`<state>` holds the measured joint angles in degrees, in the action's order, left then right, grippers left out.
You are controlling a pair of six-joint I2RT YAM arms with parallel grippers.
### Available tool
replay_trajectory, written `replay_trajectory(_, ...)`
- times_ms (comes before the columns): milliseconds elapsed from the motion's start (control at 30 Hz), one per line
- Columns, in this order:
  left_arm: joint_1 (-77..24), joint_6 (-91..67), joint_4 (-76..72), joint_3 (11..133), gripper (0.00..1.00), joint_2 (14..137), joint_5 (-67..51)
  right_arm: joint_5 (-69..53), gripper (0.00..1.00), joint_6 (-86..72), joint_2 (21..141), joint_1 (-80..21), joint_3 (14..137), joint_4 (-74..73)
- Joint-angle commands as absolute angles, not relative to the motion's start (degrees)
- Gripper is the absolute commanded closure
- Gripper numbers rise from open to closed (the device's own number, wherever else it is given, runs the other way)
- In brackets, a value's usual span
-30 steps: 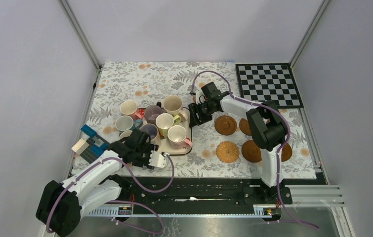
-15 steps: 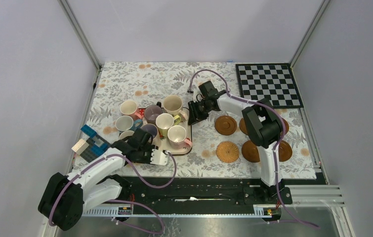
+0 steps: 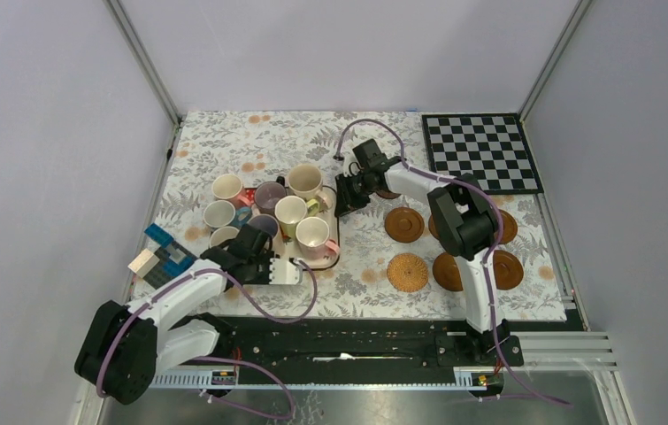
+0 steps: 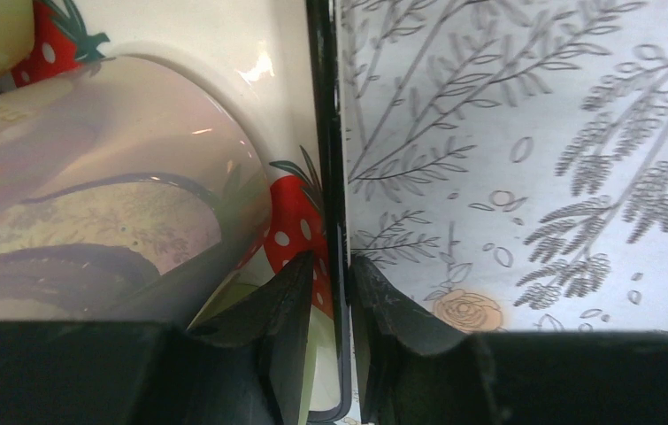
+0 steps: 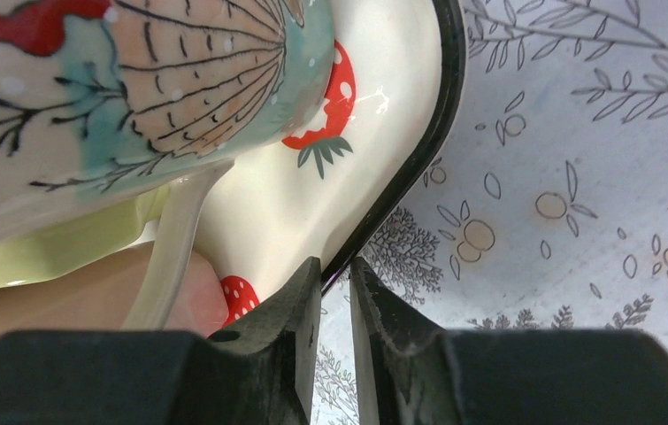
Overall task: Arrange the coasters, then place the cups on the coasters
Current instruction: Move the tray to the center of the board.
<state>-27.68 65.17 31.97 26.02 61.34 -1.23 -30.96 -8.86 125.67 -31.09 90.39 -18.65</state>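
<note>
The left hand has its fingers drawn in narrow, pinching the black rim of the cream strawberry-print rectangular tray at its near edge, with a pale lilac ceramic mug just beside the inner finger. The right hand is likewise clamped thin on the same rim at the tray's far right corner, under a cream mug with a teal and red drawing. From above, the small pastel ceramic cups all stand crowded on the tray at the left of the floral-cloth table. The flat round brown coasters lie spread in loose rows to the right, one of them woven, some partly hidden by the right arm. No cup sits on a coaster yet. The step in hand looks like repositioning the loaded tray. The next move calls for both arms travelling together and keeping the tray level, so the mugs neither slide nor tip.
</note>
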Motion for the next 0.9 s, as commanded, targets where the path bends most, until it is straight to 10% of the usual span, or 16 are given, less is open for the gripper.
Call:
replay_trajectory(0,-24.55,65.58,20.73,26.61,0.73,65.24,-0.69,-34.19,0.75,-11.09,127.84,-32.26,94.04,-15.49)
replay_trajectory(867,-11.00,64.83,7.35,42.53,0.73,90.10,-3.12,-29.42,0.70,-15.65,141.84,-33.09,112.14,-9.53)
